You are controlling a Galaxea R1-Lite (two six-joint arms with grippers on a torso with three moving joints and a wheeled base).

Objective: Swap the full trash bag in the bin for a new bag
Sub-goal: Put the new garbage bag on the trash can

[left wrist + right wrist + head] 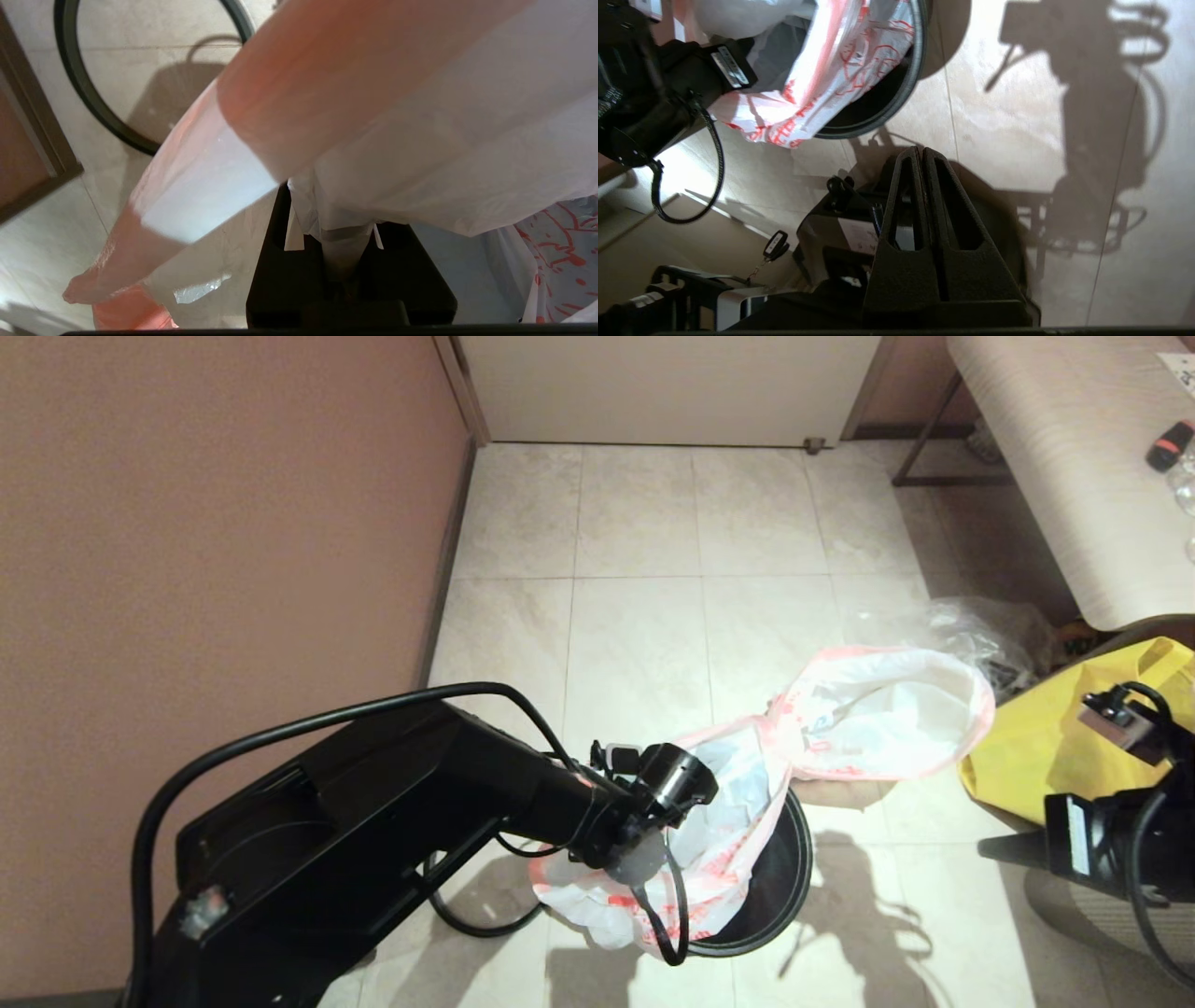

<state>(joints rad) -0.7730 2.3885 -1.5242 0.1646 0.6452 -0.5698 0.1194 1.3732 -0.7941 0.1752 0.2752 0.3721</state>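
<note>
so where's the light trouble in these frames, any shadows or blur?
Head view: hard shadows of the arms fall on the floor tiles beside the bin. Left wrist view: the new bag fills most of the frame, close and soft-edged, pinched in the left gripper. Right wrist view: the right gripper, closed, sits over a dark arm shadow.
</note>
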